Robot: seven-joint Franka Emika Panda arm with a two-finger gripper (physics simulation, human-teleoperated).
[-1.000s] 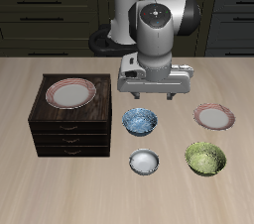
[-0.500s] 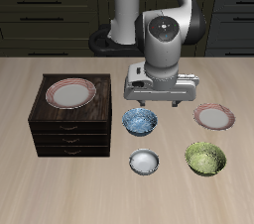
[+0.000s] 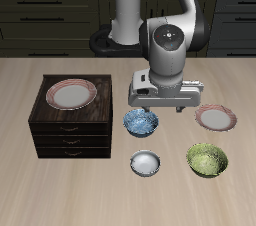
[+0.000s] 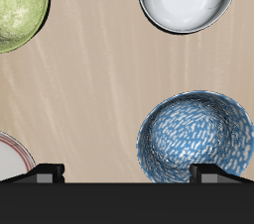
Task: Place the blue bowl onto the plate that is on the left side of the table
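One blue bowl (image 3: pixel 141 122) below tool (image 3: pixel 163 107)

The claw (image 3: pixel 162 110) has drifted sideways toward the plate on the table (image 3: pixel 216 118), bowls unmoved.

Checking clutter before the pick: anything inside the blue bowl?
Nothing visible inside the blue bowl: the wrist view shows only its mottled glaze. The edge nearest the gripper is cut off by the camera housing, so that sliver can't be checked.
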